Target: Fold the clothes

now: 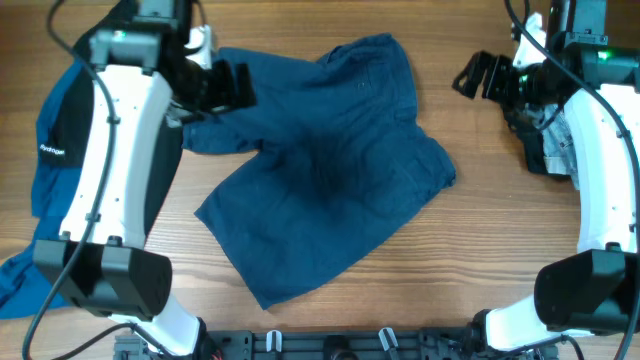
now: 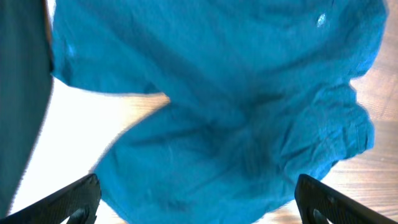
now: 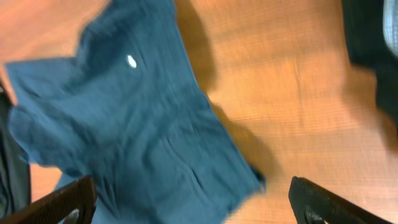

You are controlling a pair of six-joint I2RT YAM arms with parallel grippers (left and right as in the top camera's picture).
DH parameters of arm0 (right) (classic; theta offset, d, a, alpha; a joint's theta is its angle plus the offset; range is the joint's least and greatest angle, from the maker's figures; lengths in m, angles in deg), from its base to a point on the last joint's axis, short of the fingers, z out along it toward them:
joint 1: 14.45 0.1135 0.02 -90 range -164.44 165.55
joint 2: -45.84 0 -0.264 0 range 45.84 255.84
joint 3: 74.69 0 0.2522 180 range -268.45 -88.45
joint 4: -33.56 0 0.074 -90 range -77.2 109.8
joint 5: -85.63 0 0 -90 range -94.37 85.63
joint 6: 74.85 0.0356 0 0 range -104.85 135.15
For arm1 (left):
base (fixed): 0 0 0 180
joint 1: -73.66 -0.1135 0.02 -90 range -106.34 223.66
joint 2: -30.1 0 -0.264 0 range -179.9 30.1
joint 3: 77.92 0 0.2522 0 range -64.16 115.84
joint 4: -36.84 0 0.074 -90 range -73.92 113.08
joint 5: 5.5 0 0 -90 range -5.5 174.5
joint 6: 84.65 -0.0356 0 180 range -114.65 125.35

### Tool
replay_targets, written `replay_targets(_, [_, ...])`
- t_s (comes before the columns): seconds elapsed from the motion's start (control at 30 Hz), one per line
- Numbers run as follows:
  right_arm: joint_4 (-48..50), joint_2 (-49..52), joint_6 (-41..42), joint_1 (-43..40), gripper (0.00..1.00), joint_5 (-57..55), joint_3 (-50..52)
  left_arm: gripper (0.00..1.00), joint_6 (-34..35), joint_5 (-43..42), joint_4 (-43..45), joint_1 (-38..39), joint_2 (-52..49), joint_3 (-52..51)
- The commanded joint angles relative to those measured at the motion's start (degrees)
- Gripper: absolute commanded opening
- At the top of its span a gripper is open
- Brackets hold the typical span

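desk (image 1: 500,240): warm brown wood, the grain running side to side. It is the background in all three views.
light: in my left wrist view, glare washes a bare patch of the desk almost white beside the cloth.
rail (image 1: 330,345): a black mounting strip along the near edge of the desk, between the bases of my two arms.
shorts (image 1: 330,170): dark navy-blue. They lie opened out and rumpled at the middle of the desk, unfolded. One end reaches toward the far edge and the broad end lies toward the near left.
button (image 3: 131,61): a small pale oval on the shorts. I cannot tell whether it is a button or a tag.
jacket (image 1: 55,120): black and royal blue, at the desk's left edge and partly under my left arm. Its blue cloth trails to the near-left corner.
logo (image 1: 50,152): small and white, on the black part of the jacket.
jeans (image 1: 562,140): pale cloth at the desk's right side, mostly hidden by my right arm.
left claw (image 1: 225,85): spread wide and empty, above the far-left edge of the shorts. Its fingers (image 2: 78,198) sit at the lower corners of my wrist view, with the shorts filling the frame beyond.
right claw (image 1: 478,75): spread wide and empty, over bare desk to the right of the shorts and apart from them.
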Motion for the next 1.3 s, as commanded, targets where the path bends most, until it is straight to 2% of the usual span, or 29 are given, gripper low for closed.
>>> replay_targets(0.0, [-3.4,0.0,1.3,0.2,0.99,-2.2,0.7,1.00,11.4,5.4,-0.7,6.4,4.6,-5.6])
replay_targets(0.23, [-3.0,0.0,1.5,0.2,0.97,-2.3,8.7,1.00,30.1,6.3,6.7,19.3,16.4,-30.3])
replay_targets(0.4, [5.1,0.0,1.5,0.2,0.98,-1.4,17.0,1.00,45.6,7.2,15.2,30.3,27.9,-49.0])
replay_targets(0.5, [9.0,0.0,1.5,0.5,0.98,0.4,19.8,0.97,51.4,10.0,18.8,34.1,30.5,-55.2])
replay_targets(0.63, [12.2,0.0,1.5,1.9,0.98,1.2,21.8,0.95,52.7,10.1,24.4,37.7,29.5,-61.9])
replay_targets(0.7, [13.1,0.2,1.5,2.9,0.98,1.2,21.8,0.98,52.7,9.8,26.6,38.6,28.3,-65.2])
replay_targets(0.83, [15.0,0.3,1.5,4.0,0.98,1.2,21.8,0.99,55.5,4.8,30.4,39.0,27.4,-71.1])
replay_targets(0.93, [15.7,0.3,1.5,4.0,0.98,1.0,21.8,0.99,57.8,3.8,31.0,39.0,27.4,-73.2])
replay_targets(1.13, [16.5,0.3,1.5,4.0,0.99,0.5,21.8,0.97,57.8,0.7,30.4,40.0,27.4,-73.2])
replay_targets(1.17, [16.7,0.3,1.5,4.0,0.99,-0.2,21.8,0.93,57.8,0.8,30.6,40.7,27.4,-73.2])
replay_targets(1.27, [17.2,0.3,1.5,4.0,0.98,-0.4,22.3,0.71,57.9,0.6,31.3,42.8,27.4,-73.2])
